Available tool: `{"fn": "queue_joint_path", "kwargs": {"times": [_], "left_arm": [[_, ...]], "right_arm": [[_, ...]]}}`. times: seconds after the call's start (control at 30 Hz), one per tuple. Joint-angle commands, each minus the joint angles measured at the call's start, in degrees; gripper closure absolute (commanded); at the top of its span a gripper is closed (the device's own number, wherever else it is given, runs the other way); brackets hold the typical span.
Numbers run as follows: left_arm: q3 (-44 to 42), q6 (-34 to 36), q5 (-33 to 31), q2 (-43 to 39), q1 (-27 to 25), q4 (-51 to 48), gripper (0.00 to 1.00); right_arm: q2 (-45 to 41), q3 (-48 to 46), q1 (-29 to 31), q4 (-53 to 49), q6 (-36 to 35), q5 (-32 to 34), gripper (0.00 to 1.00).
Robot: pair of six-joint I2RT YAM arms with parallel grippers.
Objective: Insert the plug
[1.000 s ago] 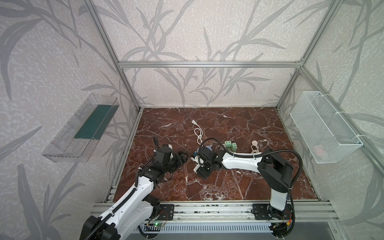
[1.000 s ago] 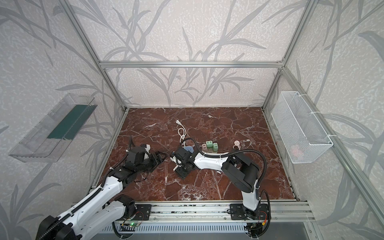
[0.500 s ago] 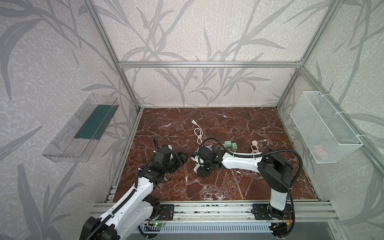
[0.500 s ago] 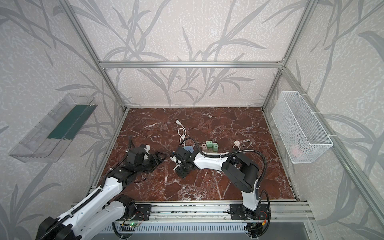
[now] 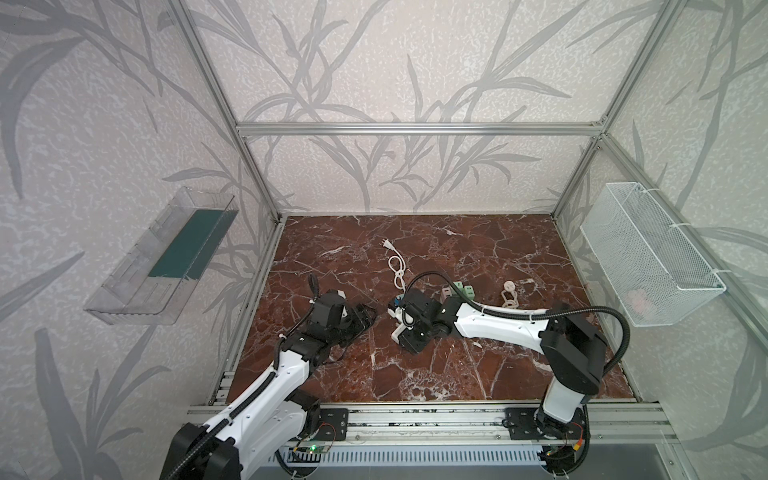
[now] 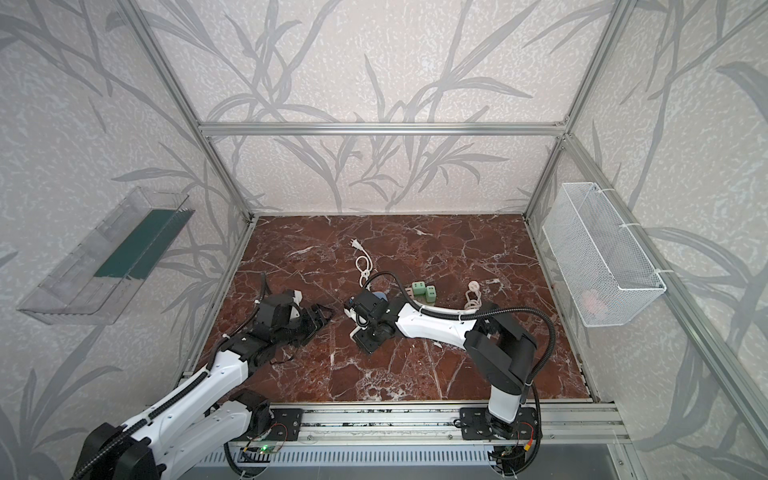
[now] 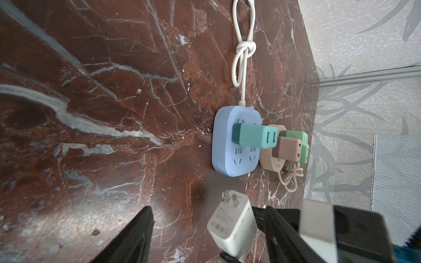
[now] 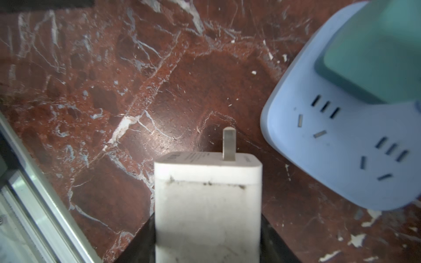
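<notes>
Your right claw (image 8: 207,241) is clenched on the plug (image 8: 207,195) at its rear body, with the blades pointing ahead. The plug sits just beside the strip and is not yet in it. Treat the plug as light, rigid and smooth. Hold it mid-body, clear of the blades, and expect it to twist if you press off-axis. Your left claw (image 5: 365,318) stands released and empty, near the plug. Beyond lies the strip (image 7: 234,148) with one adapter (image 7: 255,136) seated and its other sockets free. Since a second ago, your right arm has moved a little to the right with the plug, while your left arm has stayed almost still.
</notes>
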Motion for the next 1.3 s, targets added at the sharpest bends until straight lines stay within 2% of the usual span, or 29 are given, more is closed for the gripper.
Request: {"fn": "queue_joint_path", "kwargs": {"times": [0.0,0.47,0.63,0.9,1.1,1.27], "left_arm": [[-0.1,-0.8,0.3,-0.2,-0.1,1.3,0.25],[-1.4,-4.8,5.9,0.0,-0.2,8.6,0.26],[-1.9,-6.2,7.2,-0.5,-0.3,11.3,0.31],[-3.9,-9.8,12.6,3.1,-2.2,23.3,0.34],[-6.2,-18.1,15.6,7.9,-3.3,39.0,0.35],[-6.1,-18.9,16.5,10.8,-4.3,42.4,0.37]], "right_arm": [[-3.9,0.5,0.3,-2.7,-0.6,2.4,1.00],[-10.6,0.8,0.0,-6.1,-2.4,8.0,1.00],[-12.6,0.9,-0.8,-6.6,-2.3,7.8,1.00],[-16.3,0.2,-1.1,-4.7,-4.0,7.6,1.00],[-17.0,0.5,-1.2,-5.3,-5.4,8.3,1.00],[-16.2,1.6,-1.2,-5.5,-5.6,8.5,1.00]]}}
